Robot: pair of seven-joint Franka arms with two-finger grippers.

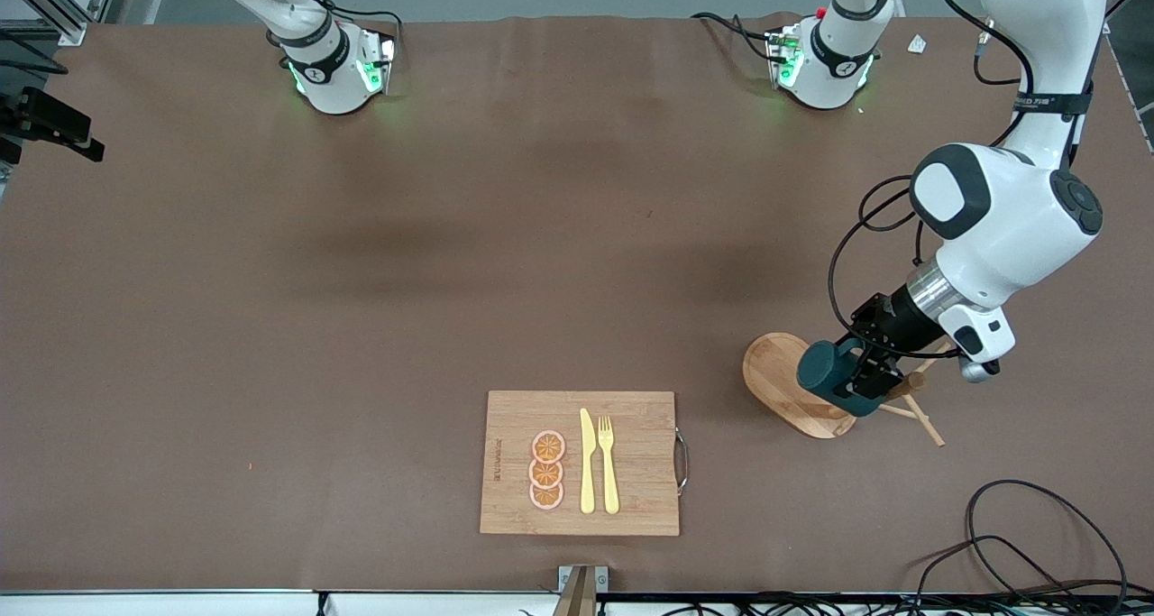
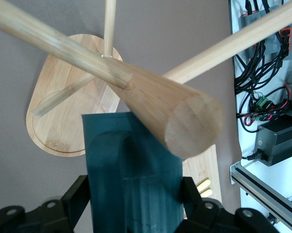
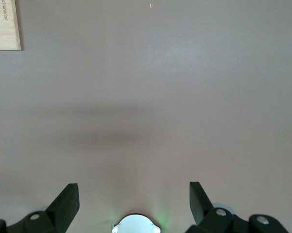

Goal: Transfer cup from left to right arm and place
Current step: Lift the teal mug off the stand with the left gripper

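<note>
The dark teal ribbed cup (image 1: pixel 822 368) lies on its side in my left gripper (image 1: pixel 856 380), over the oval base of the wooden peg rack (image 1: pixel 775 372). In the left wrist view the cup (image 2: pixel 136 165) fills the space between both black fingers (image 2: pixel 75 199), handle toward the camera, and the gripper (image 2: pixel 136 206) is shut on it. A thick rack peg (image 2: pixel 180 114) crosses just above the cup. My right gripper (image 3: pixel 134 199) is open and empty over bare table by its arm's base; it shows at the left edge of the front view.
A bamboo cutting board (image 1: pixel 640 508) lies near the front camera's edge, with a yellow knife (image 1: pixel 587 461), a fork (image 1: pixel 609 463) and orange slices (image 1: pixel 546 470) on it. Its corner shows in the right wrist view (image 3: pixel 5 24). Black cables (image 1: pixel 1037 544) lie at the left arm's end.
</note>
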